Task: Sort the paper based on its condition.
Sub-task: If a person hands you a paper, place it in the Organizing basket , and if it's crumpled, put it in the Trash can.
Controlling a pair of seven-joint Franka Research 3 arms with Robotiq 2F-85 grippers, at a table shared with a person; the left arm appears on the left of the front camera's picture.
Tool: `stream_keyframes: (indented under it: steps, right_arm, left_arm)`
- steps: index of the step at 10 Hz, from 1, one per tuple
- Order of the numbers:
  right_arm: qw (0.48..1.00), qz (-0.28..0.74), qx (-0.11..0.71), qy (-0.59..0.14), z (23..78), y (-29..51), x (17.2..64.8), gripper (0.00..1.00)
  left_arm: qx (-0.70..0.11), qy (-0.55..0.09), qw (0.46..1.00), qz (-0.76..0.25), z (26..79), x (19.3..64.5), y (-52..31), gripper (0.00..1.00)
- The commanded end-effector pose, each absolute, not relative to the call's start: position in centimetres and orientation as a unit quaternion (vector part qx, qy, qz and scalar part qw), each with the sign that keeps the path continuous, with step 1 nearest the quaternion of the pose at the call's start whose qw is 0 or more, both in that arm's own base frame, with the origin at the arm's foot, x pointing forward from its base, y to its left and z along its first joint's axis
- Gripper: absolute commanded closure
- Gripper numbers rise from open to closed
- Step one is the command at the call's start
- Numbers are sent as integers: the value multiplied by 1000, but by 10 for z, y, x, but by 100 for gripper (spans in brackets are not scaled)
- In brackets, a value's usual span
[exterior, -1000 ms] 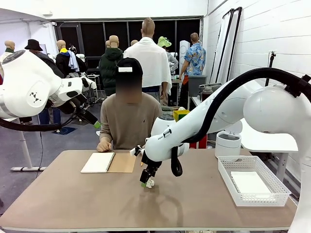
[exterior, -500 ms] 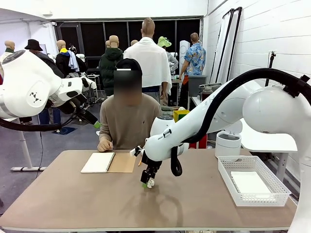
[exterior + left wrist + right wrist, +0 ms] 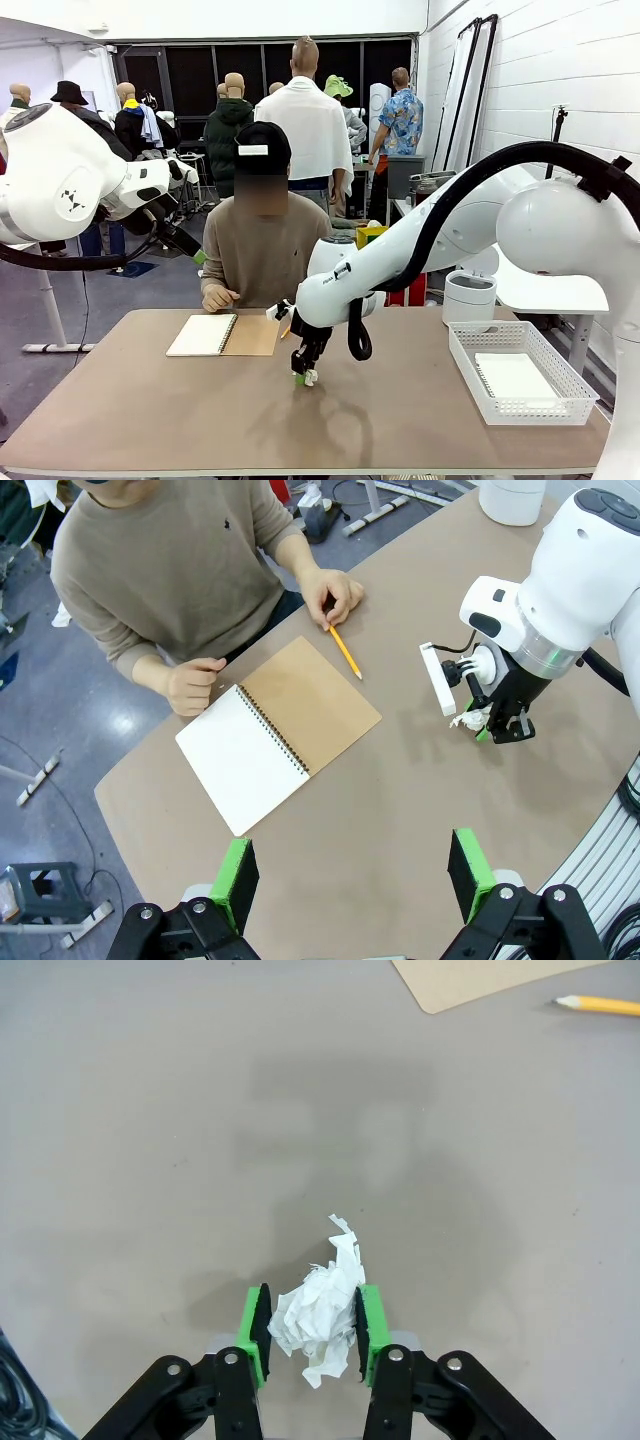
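Right wrist view shows my right end effector (image 3: pixel 308 1328) pinching the crumpled paper (image 3: pixel 318 1320) between its green pads, just above the surface (image 3: pixel 150 1110). The ragged tail of the paper points forward, away from my wrist. The basket (image 3: pixel 470 375) with flat sheets lies well apart on my right side, so I judge this arm carries it, but to where I cannot tell. My left end effector (image 3: pixel 350 875) is spread, far off.

Bright, even overhead lighting. Soft, diffuse shadows of the arms fall on the table (image 3: pixel 150 420). All three views are sharp, without glare; the wrist views show slight wide-angle bending toward the edges. The far background is darker.
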State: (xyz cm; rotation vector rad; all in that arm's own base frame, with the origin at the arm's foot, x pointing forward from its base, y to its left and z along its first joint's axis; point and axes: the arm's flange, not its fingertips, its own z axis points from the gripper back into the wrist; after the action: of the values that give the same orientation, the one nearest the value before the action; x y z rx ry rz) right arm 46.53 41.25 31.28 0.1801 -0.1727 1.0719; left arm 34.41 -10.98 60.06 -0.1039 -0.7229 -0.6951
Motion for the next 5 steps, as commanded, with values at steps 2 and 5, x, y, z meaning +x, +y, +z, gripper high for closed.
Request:
stream_keyframes:
  steps: [2, 5]
  right_arm:
    - [857, 504, 77, -74, 313, 416, 466, 56]
    - [861, 498, 77, -70, 342, 404, 469, 56]
  left_arm:
    - [-54, -351, 873, -334, 601, 345, -109, 0]
    - [-54, -351, 873, -334, 601, 345, -109, 0]
